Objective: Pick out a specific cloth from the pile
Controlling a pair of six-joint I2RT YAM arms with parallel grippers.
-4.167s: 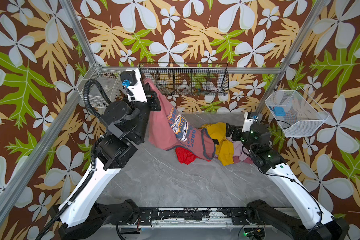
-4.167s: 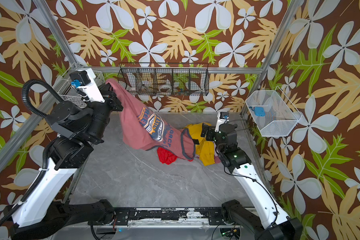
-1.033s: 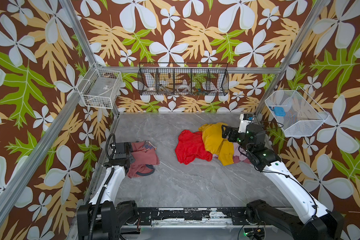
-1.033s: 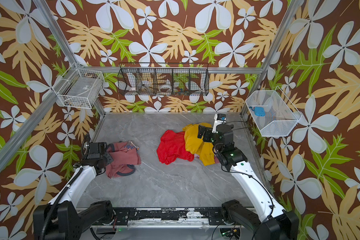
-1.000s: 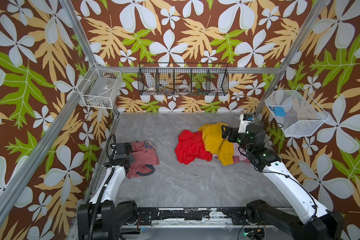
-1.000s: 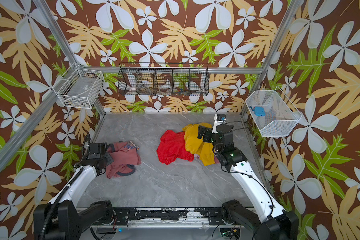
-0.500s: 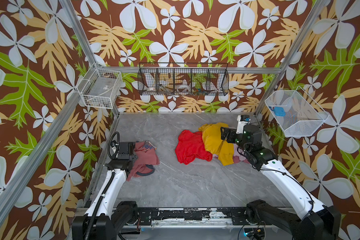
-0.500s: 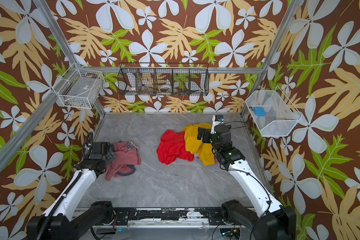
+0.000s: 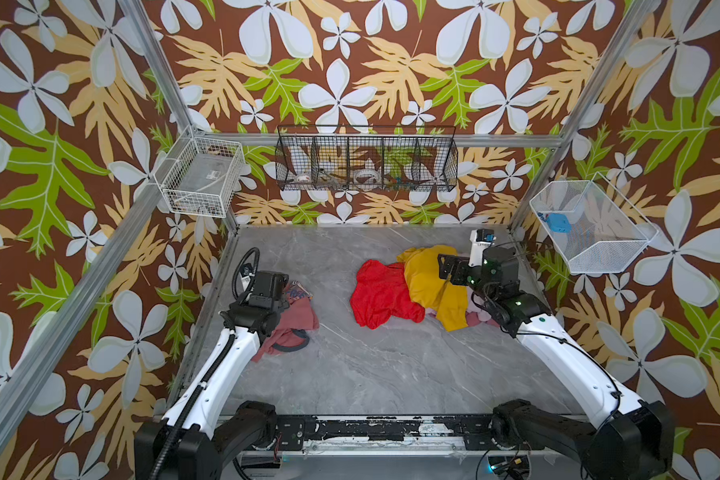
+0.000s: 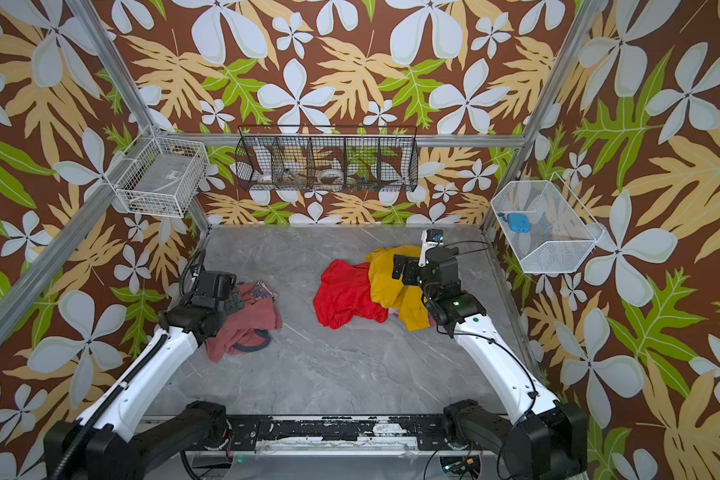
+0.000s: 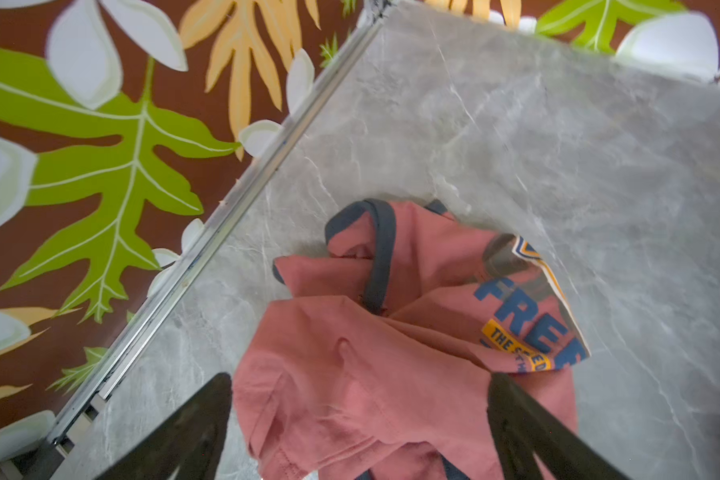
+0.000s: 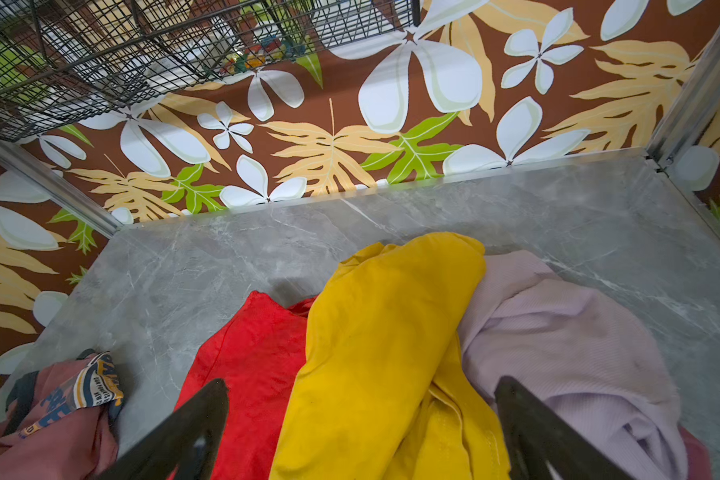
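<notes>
While poised over the cloth (image 9: pixel 298 320) at centre left, left gripper (image 11: pixel 360 378) spread wide, empty, right gripper (image 12: pixel 362 381) equally wide, empty, above the pile (image 9: pixel 383 295) at centre right.

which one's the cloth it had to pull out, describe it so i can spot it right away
Look at the grey marble table in a top view: the pile of red, yellow and lilac garments lies towards the right. The cloth lies crumpled alone near the left edge. It is the only dusty rose-pink one, with dark grey trim and a blue-and-orange letter print.
</notes>
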